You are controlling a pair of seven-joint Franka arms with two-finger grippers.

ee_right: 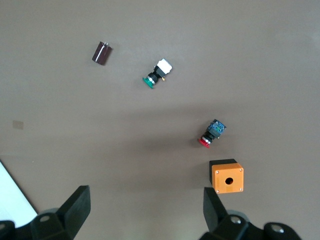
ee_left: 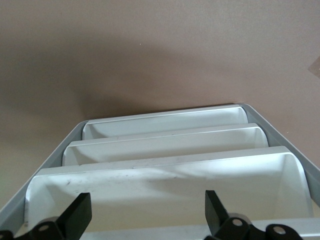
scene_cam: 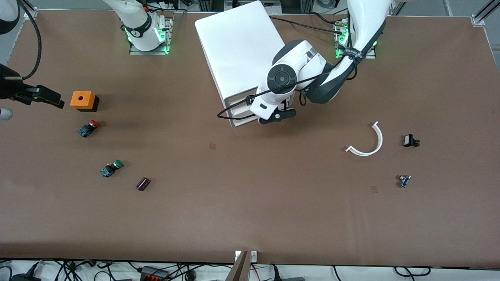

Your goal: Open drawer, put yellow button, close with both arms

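The white cabinet (scene_cam: pixel 238 47) stands at the table's middle, near the arms' bases. Its uppermost drawer (ee_left: pixel 165 185) looks pushed in, about level with the two lower drawers, and its front also shows in the front view (scene_cam: pixel 235 100). My left gripper (scene_cam: pixel 277 116) hangs open and empty just in front of that drawer's front, as the left wrist view (ee_left: pixel 147 212) shows. My right gripper (scene_cam: pixel 52 98) is open and empty above the table at the right arm's end, beside the orange box (scene_cam: pixel 84 100); its wrist view (ee_right: pixel 145 207) looks down on the box, two buttons and a dark cylinder. The yellow button is out of view.
A red-capped button (scene_cam: pixel 89 128) and a green-capped button (scene_cam: pixel 112 168) lie near the orange box, with a dark cylinder (scene_cam: pixel 143 184) nearer the camera. A white curved strip (scene_cam: pixel 369 142), a black part (scene_cam: pixel 410 140) and a small blue part (scene_cam: pixel 404 180) lie toward the left arm's end.
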